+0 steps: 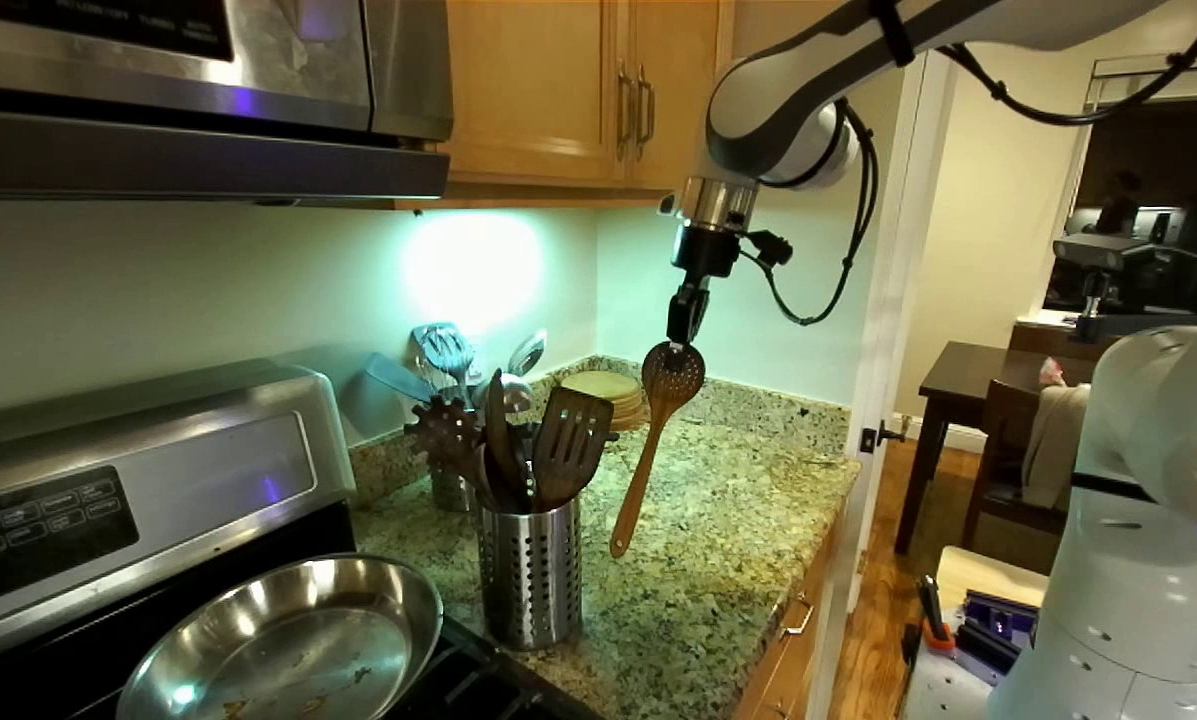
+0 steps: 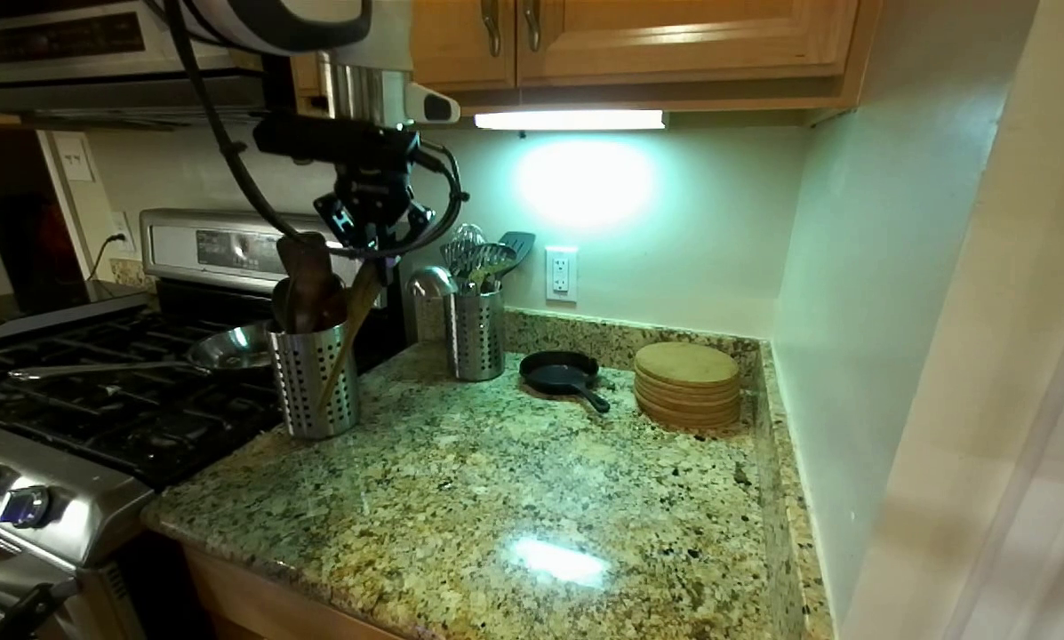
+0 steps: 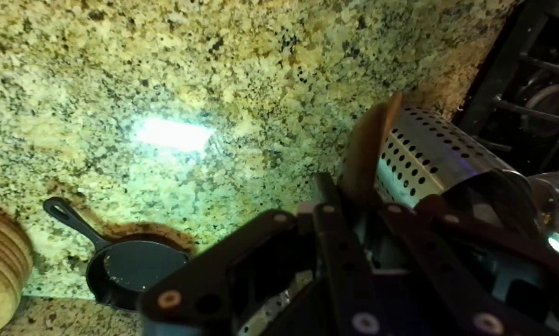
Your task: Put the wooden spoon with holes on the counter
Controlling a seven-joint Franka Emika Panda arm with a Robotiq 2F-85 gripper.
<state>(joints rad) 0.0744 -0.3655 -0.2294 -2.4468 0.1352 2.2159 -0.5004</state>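
Note:
The wooden spoon with holes [image 1: 672, 374] hangs head up and handle down, tilted, beside a steel utensil holder [image 1: 530, 585]. My gripper [image 1: 680, 338] is shut on the top edge of its head. In an exterior view the spoon [image 2: 352, 327] crosses in front of the holder [image 2: 293, 387], below my gripper [image 2: 379, 253]. The wrist view shows the spoon [image 3: 364, 147] dark between the fingertips [image 3: 351, 198]; much of its head is hidden there. The handle end appears above the speckled counter [image 1: 728, 510], also seen in an exterior view [image 2: 496, 498] and the wrist view [image 3: 242, 116].
Dark wooden utensils [image 1: 568, 440] stand in the near holder. A second utensil holder [image 2: 476, 333], a small black skillet [image 2: 558, 372] and a stack of round boards [image 2: 687, 382] stand along the back. A steel pan [image 1: 298, 640] sits on the stove. Cabinets [image 1: 533, 90] hang above.

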